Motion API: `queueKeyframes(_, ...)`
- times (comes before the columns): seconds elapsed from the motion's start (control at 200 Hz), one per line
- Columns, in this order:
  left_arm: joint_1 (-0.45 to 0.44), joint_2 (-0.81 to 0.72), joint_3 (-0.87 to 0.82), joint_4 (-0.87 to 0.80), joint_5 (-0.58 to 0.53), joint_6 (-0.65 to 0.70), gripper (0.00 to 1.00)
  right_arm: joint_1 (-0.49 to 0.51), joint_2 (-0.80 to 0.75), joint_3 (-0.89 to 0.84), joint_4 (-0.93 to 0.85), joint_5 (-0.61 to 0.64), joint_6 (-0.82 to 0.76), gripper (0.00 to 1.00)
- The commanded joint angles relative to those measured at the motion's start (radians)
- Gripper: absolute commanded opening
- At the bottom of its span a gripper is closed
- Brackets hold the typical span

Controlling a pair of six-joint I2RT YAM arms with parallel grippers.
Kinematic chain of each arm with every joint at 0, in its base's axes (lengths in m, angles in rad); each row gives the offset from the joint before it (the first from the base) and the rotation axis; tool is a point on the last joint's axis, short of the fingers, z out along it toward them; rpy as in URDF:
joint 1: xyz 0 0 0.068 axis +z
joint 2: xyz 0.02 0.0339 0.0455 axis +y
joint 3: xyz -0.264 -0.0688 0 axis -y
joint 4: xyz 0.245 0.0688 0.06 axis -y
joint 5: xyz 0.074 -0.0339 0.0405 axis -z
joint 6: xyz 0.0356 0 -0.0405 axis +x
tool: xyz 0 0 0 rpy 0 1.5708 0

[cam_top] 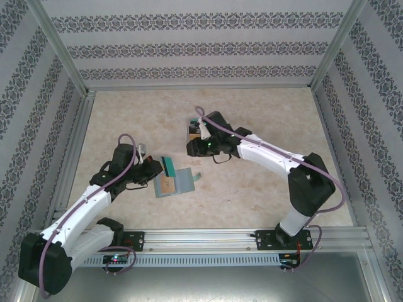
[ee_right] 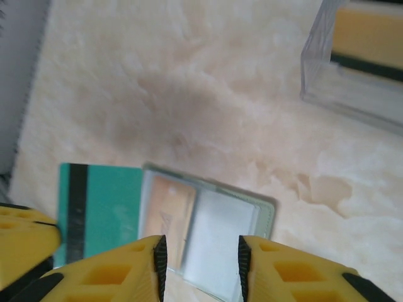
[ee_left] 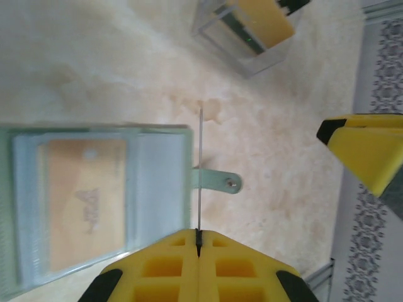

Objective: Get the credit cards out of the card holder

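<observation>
Surveying the table (cam_top: 252, 189), the work stands partly done. The left arm (cam_top: 82, 214) reaches in from the near left and the right arm (cam_top: 277, 157) bends across from the near right; their ends are close together at the middle of the surface.

A clear stand (ee_right: 352, 94) sits upright beyond the work area with an orange-brown card (ee_left: 264, 19) standing in it. I judge that card to be removed and put away.

The card holder (ee_right: 220, 229) lies open and flat on the table, near the left arm's end, clear pockets facing up. An orange card (ee_left: 85, 201) is lodged in one pocket. The pocket beside it looks empty, though the plastic is pale and hazy.

The teal card (ee_right: 104, 207), with a black stripe, is out of the pockets and is held up beside the holder's edge. Whether it touches that edge cannot be told.

The left gripper (ee_left: 199, 236) has its fingers pressed together on that teal card, which appears edge-on as a thin line rising from between them. The right gripper (ee_right: 200, 261) hangs above the holder with its fingers parted and nothing between them.

The holder's small tab (ee_left: 220, 182) lies flat on the table, untouched.

Outstanding, in my judgement: placing the teal card, then drawing out the orange card. A black card is visible in the clear stand.
</observation>
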Motion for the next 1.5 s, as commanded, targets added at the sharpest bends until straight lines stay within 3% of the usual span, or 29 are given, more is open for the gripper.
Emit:
queueKeyframes(0.0,0.010,0.043,0.033,0.231,0.090,-0.084,0.00,-0.038,-0.024,-0.057,0.108,-0.147,0.081,0.37)
queueKeyframes(0.215,0.011,0.155,0.074,0.434,0.159,-0.153,0.00,-0.074,-0.040,-0.142,0.284,-0.279,0.202,0.33)
queueKeyframes(0.41,0.011,0.205,0.094,0.516,0.195,-0.185,0.00,-0.080,-0.005,-0.195,0.423,-0.349,0.298,0.31)
queueKeyframes(0.874,0.011,0.223,0.074,0.500,0.201,-0.176,0.00,-0.108,0.025,-0.252,0.645,-0.422,0.448,0.27)
queueKeyframes(1.494,0.011,0.232,0.084,0.433,0.176,-0.140,0.00,-0.146,-0.021,-0.303,0.665,-0.389,0.460,0.30)
